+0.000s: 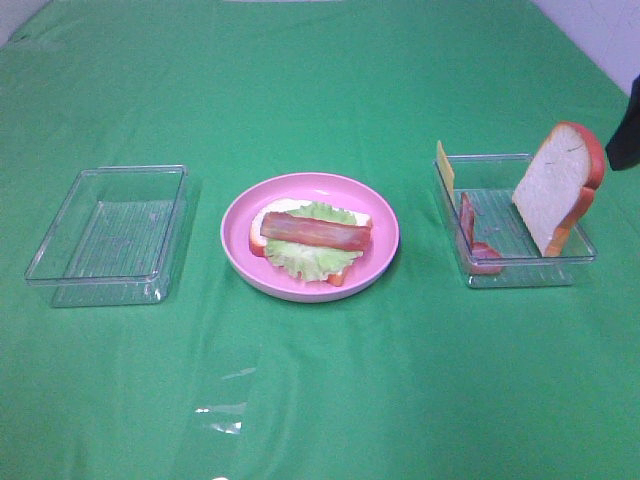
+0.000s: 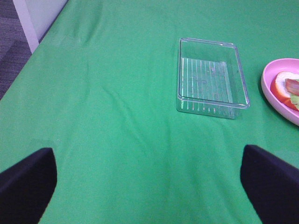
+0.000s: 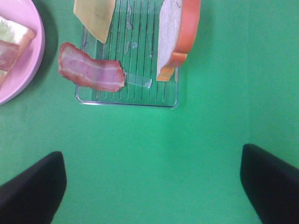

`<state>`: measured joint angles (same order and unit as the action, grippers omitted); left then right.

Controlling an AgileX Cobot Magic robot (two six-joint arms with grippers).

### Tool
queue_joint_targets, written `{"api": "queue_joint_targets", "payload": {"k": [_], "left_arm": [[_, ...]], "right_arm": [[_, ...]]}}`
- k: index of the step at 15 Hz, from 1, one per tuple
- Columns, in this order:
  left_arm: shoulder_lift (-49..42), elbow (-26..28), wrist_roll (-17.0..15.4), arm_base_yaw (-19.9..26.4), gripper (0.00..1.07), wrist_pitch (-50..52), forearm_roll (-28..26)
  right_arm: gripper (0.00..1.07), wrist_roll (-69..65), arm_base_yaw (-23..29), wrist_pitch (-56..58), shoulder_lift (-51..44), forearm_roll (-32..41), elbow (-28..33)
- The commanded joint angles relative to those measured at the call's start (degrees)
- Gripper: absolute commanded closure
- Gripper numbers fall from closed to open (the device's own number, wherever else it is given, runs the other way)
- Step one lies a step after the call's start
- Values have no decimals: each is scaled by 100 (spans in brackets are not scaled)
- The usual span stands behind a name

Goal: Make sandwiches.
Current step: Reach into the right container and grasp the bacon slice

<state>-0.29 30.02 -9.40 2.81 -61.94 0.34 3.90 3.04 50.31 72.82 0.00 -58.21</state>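
On the pink plate (image 1: 386, 236) lies an open sandwich: a white bread slice (image 1: 258, 228), green lettuce (image 1: 305, 258) and a bacon strip (image 1: 315, 233) on top. The right clear tray (image 1: 520, 275) holds a yellow cheese slice (image 1: 444, 168), a bacon strip (image 1: 468, 222) and an upright bread slice (image 1: 560, 185); these show in the right wrist view as cheese (image 3: 95, 16), bacon (image 3: 91, 73) and bread (image 3: 175, 37). My right gripper (image 3: 152, 154) is open and empty, short of that tray. My left gripper (image 2: 147, 151) is open and empty, well back from the plate (image 2: 280, 88).
An empty clear tray (image 1: 110, 235) stands left of the plate and also shows in the left wrist view (image 2: 212, 77). A green cloth (image 1: 320, 400) covers the table. A dark part of the right arm (image 1: 628, 125) shows at the right edge. Floor lies beyond the table's left edge (image 2: 14, 42).
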Motion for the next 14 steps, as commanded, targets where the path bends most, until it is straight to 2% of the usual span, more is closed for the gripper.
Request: {"api": "queue_joint_targets", "payload": {"k": [1, 2, 6, 7, 8, 10, 12, 14], "left_arm": [[-80, -6, -23, 29, 7, 11, -6], [-80, -6, -23, 29, 7, 11, -6], [-80, -6, -23, 29, 7, 11, -6], [-80, -6, -23, 29, 7, 11, -6], [-80, -6, -23, 29, 7, 11, -6], [-80, -6, -23, 29, 7, 11, -6], [-80, -6, -23, 29, 7, 11, -6], [-80, -6, -23, 29, 7, 11, -6]], "right_arm": [[11, 80, -29, 751, 802, 0, -1049], [11, 80, -29, 997, 1100, -40, -1432], [11, 69, 80, 1392, 1684, 0, -2000], [11, 29, 275, 1392, 1765, -92, -2000], [11, -218, 733, 1335, 1885, -258, -2011], [11, -613, 1312, 1283, 2143, -361, -2086], [11, -985, 1662, 1295, 2538, -361, -2286], [11, -1152, 1719, 1324, 2916, -315, -2538]]}}
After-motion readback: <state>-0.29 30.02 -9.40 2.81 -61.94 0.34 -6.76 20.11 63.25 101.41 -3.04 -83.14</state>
